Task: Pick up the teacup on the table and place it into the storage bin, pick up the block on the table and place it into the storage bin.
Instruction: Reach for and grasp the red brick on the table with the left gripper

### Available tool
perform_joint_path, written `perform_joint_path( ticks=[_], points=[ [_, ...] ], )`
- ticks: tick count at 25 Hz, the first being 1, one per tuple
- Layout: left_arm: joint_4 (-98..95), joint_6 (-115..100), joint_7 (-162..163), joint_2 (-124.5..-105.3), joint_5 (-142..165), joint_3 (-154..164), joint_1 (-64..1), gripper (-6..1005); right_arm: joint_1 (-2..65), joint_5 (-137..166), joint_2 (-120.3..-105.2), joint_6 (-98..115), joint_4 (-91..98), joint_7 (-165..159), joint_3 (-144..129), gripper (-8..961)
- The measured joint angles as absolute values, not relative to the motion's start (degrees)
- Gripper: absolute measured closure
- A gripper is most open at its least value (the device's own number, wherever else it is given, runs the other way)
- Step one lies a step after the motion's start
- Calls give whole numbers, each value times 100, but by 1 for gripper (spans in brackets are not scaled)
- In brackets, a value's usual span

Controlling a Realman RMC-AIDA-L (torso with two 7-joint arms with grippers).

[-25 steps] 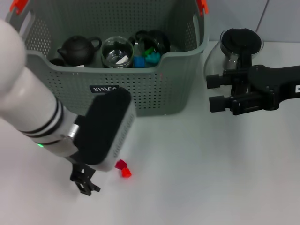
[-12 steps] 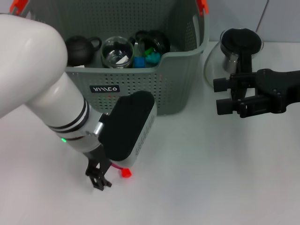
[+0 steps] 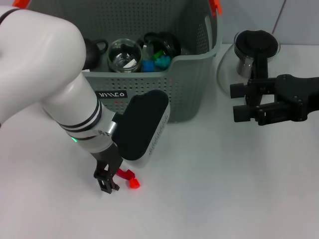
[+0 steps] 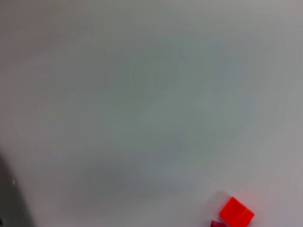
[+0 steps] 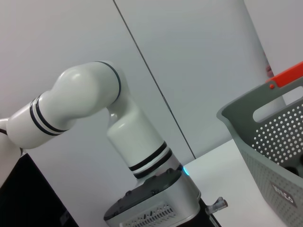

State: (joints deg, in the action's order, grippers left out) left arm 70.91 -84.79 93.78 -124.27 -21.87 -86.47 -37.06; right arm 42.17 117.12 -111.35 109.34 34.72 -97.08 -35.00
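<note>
Two small blocks lie together on the white table, an orange-red block (image 3: 133, 183) (image 4: 236, 213) and a darker red block (image 3: 125, 174) (image 4: 218, 223). My left gripper (image 3: 107, 182) is low over the table, just left of them. The grey perforated storage bin (image 3: 184, 79) (image 5: 270, 137) stands behind, holding a clear glass cup (image 3: 124, 54), a black teapot (image 3: 94, 50) and blue and green blocks (image 3: 155, 62). No teacup shows on the table. My right gripper (image 3: 240, 102) hovers open and empty to the right of the bin.
A round glass pot with a black lid (image 3: 256, 45) stands behind the right gripper. The bulky left forearm (image 3: 60, 94) hides the bin's left front. Bare white table lies in front and to the right of the blocks.
The left arm has swung to the right, bringing its gripper right up beside the red blocks. The right gripper has drifted slightly to the right.
</note>
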Motion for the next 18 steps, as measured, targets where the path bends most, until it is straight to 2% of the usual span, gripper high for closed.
perform_joint_path(
  ticks=[13,18],
  points=[
    [6891,-8297,9347,-12424,-2051,-8766,-3810,117,4221,11706,-11135,10904,3472,-9696,-3480,28],
    [6731,-8277,9342,-12430,-2028,-8792,-3883,312,4228,11706,-11135,10870,3472,-9694,-3480,28]
  ],
)
